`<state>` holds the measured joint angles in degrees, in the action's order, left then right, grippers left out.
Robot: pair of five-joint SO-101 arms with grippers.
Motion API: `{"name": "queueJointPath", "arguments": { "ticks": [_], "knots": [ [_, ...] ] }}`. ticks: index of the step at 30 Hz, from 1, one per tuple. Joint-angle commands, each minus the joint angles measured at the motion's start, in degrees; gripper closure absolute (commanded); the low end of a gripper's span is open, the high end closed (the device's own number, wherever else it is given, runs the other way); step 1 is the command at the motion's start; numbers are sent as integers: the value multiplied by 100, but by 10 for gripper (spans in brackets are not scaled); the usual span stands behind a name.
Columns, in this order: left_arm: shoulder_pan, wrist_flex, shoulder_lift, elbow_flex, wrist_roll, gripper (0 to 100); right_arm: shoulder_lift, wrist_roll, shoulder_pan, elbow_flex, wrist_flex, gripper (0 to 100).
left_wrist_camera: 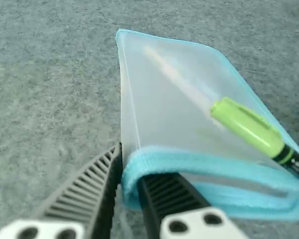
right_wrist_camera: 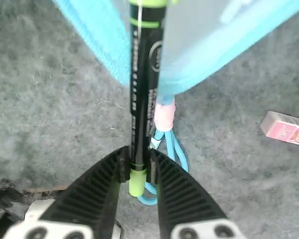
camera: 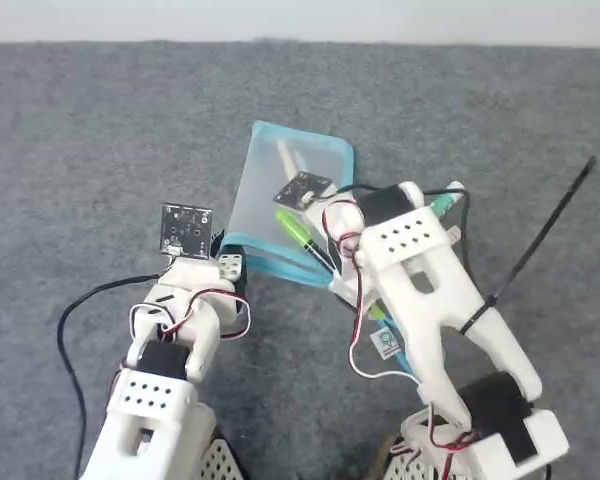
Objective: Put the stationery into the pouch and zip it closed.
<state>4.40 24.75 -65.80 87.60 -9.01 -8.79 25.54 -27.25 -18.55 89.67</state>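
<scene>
A translucent pouch with blue trim lies at the table's centre, its open edge toward the arms. My left gripper is shut on the blue rim at one corner of the opening; in the high view it sits at the pouch's near left corner. My right gripper is shut on a black marker with a green cap. The capped end is above the pouch's top sheet and the tail sticks out past the rim. A pale stick lies inside the pouch. The pink zipper pull with a blue cord hangs beside the marker.
A small pink-and-white box lies on the grey mat beside the right arm. A green-tipped item shows behind that arm. A black strap juts out at the right. Loose wires trail from both arms.
</scene>
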Motion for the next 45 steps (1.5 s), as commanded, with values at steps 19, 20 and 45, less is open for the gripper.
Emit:
{"name": "queueJointPath", "arguments": {
  "ticks": [19, 20, 45],
  "knots": [
    [44, -18, -114, -259, 53, 988, -1930, 756, -66, -1398, 620, 991],
    [44, -18, -114, -259, 53, 988, -1745, 633, -66, -1310, 611, 991],
    [1178, 9, -114, 22, 826, 988, 1569, -1002, 1103, 2716, 1305, 991]
  ]
}}
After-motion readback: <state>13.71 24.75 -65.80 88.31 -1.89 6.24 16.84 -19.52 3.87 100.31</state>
